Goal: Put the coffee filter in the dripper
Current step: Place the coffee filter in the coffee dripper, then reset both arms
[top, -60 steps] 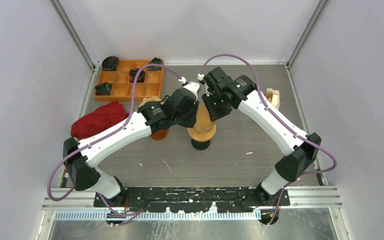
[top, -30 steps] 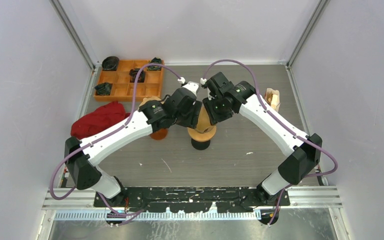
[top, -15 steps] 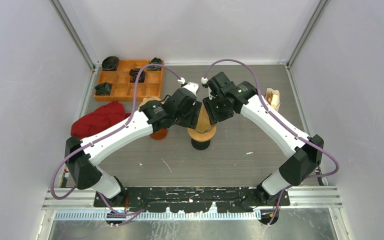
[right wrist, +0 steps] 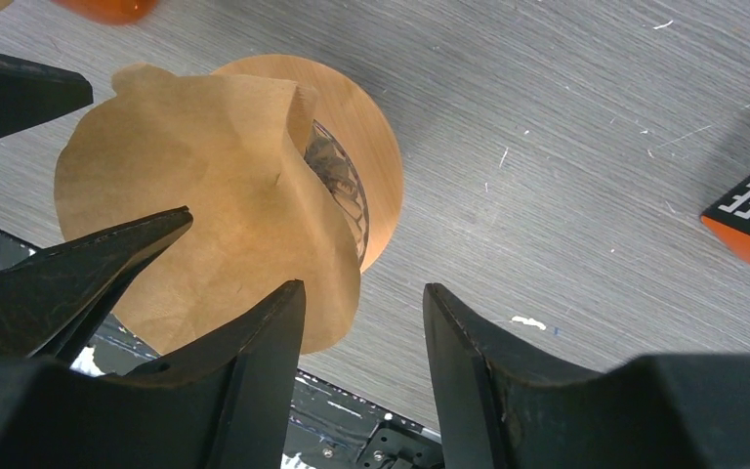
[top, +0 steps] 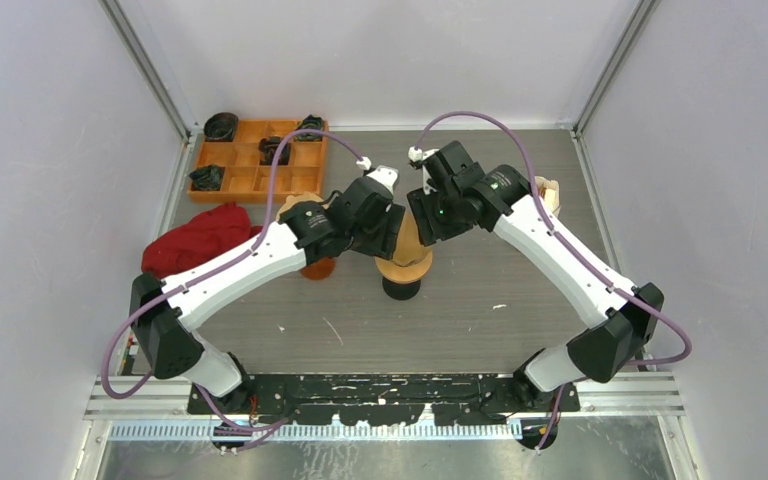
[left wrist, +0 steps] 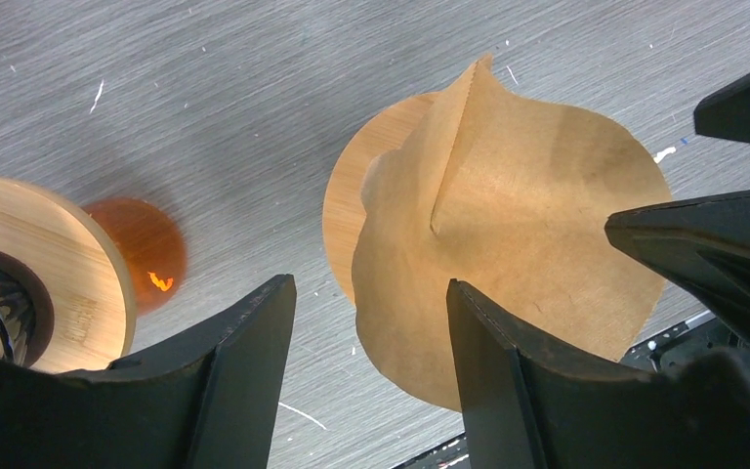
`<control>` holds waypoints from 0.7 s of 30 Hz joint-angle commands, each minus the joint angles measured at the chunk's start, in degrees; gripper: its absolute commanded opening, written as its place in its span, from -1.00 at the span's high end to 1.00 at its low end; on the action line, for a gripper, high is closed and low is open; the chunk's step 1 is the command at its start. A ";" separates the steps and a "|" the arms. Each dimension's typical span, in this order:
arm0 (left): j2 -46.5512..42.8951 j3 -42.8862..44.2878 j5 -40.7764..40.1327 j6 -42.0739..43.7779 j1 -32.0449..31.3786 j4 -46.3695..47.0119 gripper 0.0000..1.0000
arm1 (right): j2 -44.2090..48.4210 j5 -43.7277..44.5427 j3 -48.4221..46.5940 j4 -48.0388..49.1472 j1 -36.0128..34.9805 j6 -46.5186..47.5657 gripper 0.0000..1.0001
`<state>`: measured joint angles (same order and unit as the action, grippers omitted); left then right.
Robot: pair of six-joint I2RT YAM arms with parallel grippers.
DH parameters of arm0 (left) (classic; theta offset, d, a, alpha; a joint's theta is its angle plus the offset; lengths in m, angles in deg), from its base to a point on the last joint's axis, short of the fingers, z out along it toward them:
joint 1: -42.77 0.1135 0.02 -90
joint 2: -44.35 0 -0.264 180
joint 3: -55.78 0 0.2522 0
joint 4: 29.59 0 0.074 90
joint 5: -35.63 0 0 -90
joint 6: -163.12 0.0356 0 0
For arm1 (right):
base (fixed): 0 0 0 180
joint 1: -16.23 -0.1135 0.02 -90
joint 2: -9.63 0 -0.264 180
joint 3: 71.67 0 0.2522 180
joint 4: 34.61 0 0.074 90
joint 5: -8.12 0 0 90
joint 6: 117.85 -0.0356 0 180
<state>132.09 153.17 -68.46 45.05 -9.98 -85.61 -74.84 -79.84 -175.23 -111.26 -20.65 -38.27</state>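
Observation:
The brown paper coffee filter rests loosely on the dripper, whose round wooden collar shows beneath it. One flap of the filter stands folded up, and the dripper's ribbed inside is partly uncovered. My left gripper hangs open just above the filter's left edge with nothing clamped. My right gripper is open over the filter's other edge, also empty. In the top view both grippers, left and right, meet over the dripper.
A second wooden-collared vessel with orange glass stands just left of the dripper. A red cloth lies further left. An orange compartment tray sits at the back left. A filter pack stands at the right.
My right gripper's jaws have widened and the right arm has shifted slightly to the right. The left arm has hardly moved. The filter stays on the dripper.

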 commanded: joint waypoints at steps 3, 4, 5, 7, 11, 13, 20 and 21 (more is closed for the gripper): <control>-2.38 -0.22 0.73 0.36 0.37 2.15 -0.27 | 5.19 3.02 -0.97 4.71 0.31 0.49 -0.15; -2.84 -0.29 0.75 0.39 0.35 2.35 -0.29 | 6.10 3.39 -0.53 5.30 0.32 0.39 -0.17; -3.49 -0.45 0.66 0.39 0.37 2.51 -0.33 | 6.83 3.66 -0.13 5.92 0.24 0.23 -0.18; -4.60 -0.81 0.52 0.43 0.43 3.21 -0.40 | 8.32 4.01 0.89 7.30 0.32 0.07 -0.20; -6.89 -0.68 0.25 0.86 0.62 3.72 -0.54 | 11.68 5.79 3.52 10.24 0.28 -0.15 -0.29; -8.32 -0.79 0.09 1.14 0.82 3.97 -0.65 | 13.88 7.99 5.44 12.09 0.31 -0.38 -0.33; -13.88 -3.55 -0.81 1.92 4.31 5.29 -0.93 | 23.25 17.89 14.11 21.03 0.23 -0.99 -0.67; -14.48 -4.09 -0.89 1.97 5.26 5.34 -0.95 | 24.86 19.14 15.67 22.53 0.23 -0.98 -0.75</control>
<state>121.54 150.77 -68.31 46.07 -7.67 -83.30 -55.82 -68.17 -162.99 -97.97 -20.54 -38.75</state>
